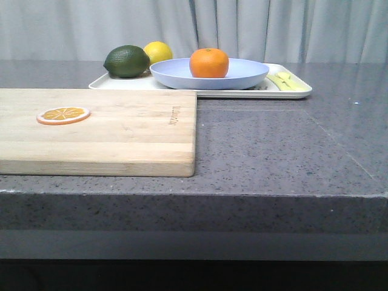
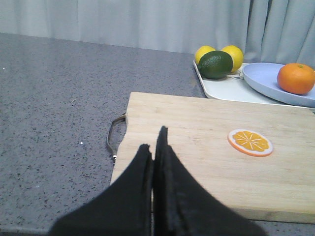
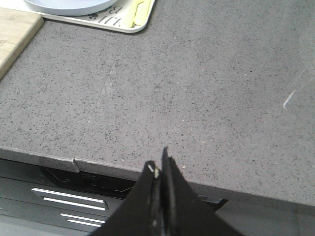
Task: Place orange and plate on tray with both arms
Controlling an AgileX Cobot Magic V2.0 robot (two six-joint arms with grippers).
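Orange (image 1: 209, 63) in plate (image 1: 242, 74); plate on tray (image 1: 297, 92) at worktop (image 1: 285, 151) far edge, with lime (image 1: 127, 61), lemons (image 2: 232, 55). Left hand (image 2: 153, 152), right hand (image 3: 158, 169) closed, empty, near front edge.

Lighting is even, diffuse and bright; shadows under the plate (image 1: 209, 74) and cutting board (image 1: 97, 130) are soft. A faint sheen lies on the desk (image 1: 285, 145). The front view is sharp; both wrist views are slightly soft, with the near black gripper fingers (image 2: 147, 196) blurred.
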